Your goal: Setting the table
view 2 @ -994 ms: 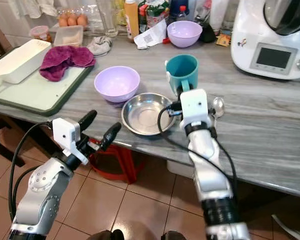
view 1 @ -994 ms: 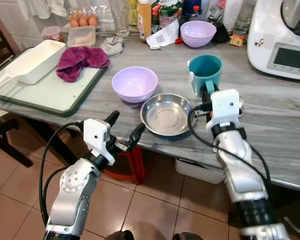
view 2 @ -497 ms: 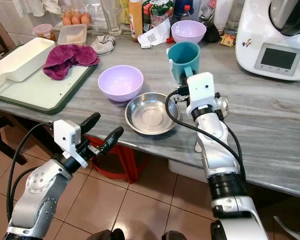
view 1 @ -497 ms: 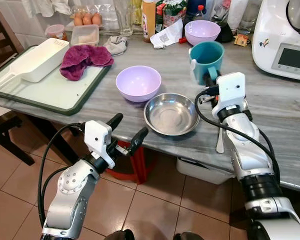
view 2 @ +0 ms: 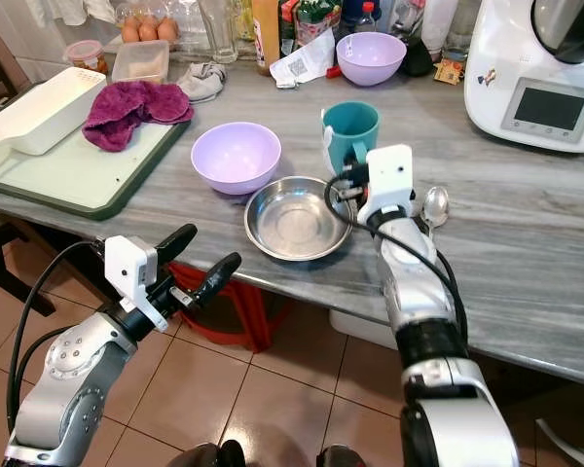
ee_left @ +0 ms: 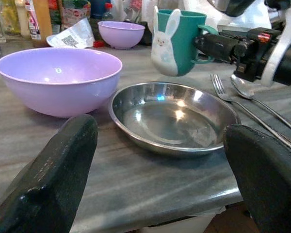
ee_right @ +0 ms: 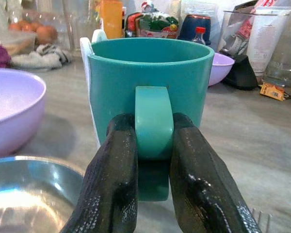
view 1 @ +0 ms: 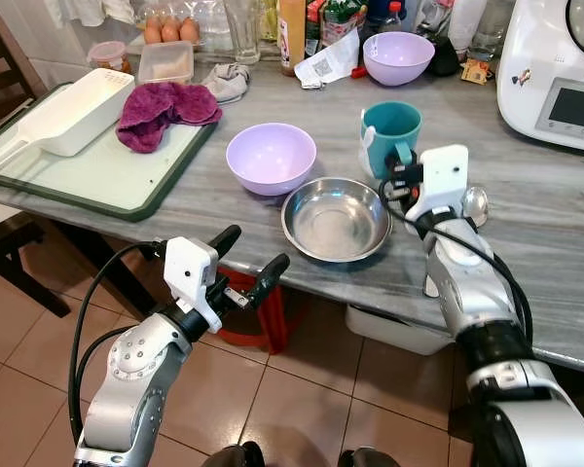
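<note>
A grey, streaked stone surface (view 1: 526, 243) runs across the scene, with brown tiled floor (view 1: 302, 389) below its near edge and a red stool (view 1: 258, 326) tucked underneath. At the far right stands a white kitchen machine (view 1: 555, 68) with a small screen. On the left lies a pale green cutting board (view 1: 88, 175) with a dark rim, carrying a white rectangular container (view 1: 63, 112) and a crumpled purple cloth (view 1: 165, 107). Along the back are crowded eggs (view 1: 170, 29), a glass, bottles, packets and a second, smaller purple bowl (view 1: 397, 56).

Near the front edge a lavender bowl (view 1: 271, 158) sits just beside a shallow steel dish (view 1: 336, 219). Behind the dish hangs the teal mug (view 1: 389, 136), upright just above the surface, with a white rabbit-ear decoration on its side — its handle points toward the robot. A spoon (view 2: 434, 206) and a fork (ee_left: 233, 94) lie on the surface to the right of the dish, partly covered by the right arm.

The right claw (ee_right: 153, 160) is clenched on the mug's handle, one black finger (ee_right: 114, 179) on each side of it. The left claw (view 1: 245, 263) hovers released in front of the surface edge, fingers spread wide, aimed at the dish and bowl.
</note>
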Motion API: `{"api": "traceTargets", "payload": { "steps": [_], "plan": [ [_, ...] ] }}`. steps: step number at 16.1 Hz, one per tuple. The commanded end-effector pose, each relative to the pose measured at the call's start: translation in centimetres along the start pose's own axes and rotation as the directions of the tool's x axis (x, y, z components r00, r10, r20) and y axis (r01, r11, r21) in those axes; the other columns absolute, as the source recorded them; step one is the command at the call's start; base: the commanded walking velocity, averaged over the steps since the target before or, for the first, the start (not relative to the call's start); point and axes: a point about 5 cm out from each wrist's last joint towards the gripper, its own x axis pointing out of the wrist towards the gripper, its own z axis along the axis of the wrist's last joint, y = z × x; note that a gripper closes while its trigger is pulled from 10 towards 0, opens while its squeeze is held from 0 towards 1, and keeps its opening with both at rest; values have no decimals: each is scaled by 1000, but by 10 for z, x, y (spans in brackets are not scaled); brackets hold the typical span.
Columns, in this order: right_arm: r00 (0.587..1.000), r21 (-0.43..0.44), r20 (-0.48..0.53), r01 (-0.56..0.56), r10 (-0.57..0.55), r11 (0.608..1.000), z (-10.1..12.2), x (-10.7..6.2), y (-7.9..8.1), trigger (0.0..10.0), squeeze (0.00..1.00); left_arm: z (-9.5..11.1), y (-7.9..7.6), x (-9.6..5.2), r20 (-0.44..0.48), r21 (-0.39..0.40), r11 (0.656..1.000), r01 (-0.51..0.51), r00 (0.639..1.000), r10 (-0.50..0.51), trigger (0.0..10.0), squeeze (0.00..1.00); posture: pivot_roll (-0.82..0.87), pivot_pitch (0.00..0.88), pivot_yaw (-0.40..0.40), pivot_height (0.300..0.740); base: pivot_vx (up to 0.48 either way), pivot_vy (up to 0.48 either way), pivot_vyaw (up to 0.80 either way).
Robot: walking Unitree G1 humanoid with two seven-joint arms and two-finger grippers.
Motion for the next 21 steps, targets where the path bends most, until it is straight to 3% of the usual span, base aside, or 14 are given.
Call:
{"api": "traceTargets", "payload": {
  "steps": [1, 6, 10, 14, 15, 16, 21],
  "plan": [
    [1000, 22, 18, -7, 6, 1000, 4, 5, 0, 10000, 0, 3, -2, -2, 0, 9, 1000, 16, 1000, -16, 10000, 0, -67, 201, 63, 740, 0, 0, 0],
    [1000, 75, -28, 8, -6, 997, -7, 7, -3, 10000, 0, 3, -6, -5, -4, -16, 998, 66, 998, -66, 10000, 0, -54, 206, 67, 740, 0, 0, 0],
    [999, 72, -39, 16, -14, 997, -12, 6, -6, 10000, 0, -1, -13, -4, -26, -33, 992, 121, 992, -122, 10000, 0, -59, 205, 71, 740, 0, 0, 0],
    [999, 46, -49, 0, 3, 999, -17, 4, -7, 10000, 0, -3, -9, -7, -39, -23, 994, 106, 993, -107, 10000, 0, -58, 206, 74, 740, 0, 0, 0],
    [999, 50, -49, -3, 5, 999, -17, 4, -7, 10000, 765, -4, -7, -8, -44, -22, 995, 98, 994, -99, 10000, 0, -54, 208, 74, 740, 0, 0, 0],
    [999, 52, -49, -2, 5, 999, -17, 4, -7, 10000, 1000, -5, -7, -9, -46, -22, 995, 96, 994, -97, 10000, 0, -54, 208, 74, 740, 0, 0, 0],
    [1000, 41, -25, -5, 6, 999, -14, 6, -6, 10000, 1000, -10, -9, -11, -60, -23, 995, 98, 993, -99, 10000, 0, -54, 208, 74, 740, 0, 0, 0]
  ]
}}
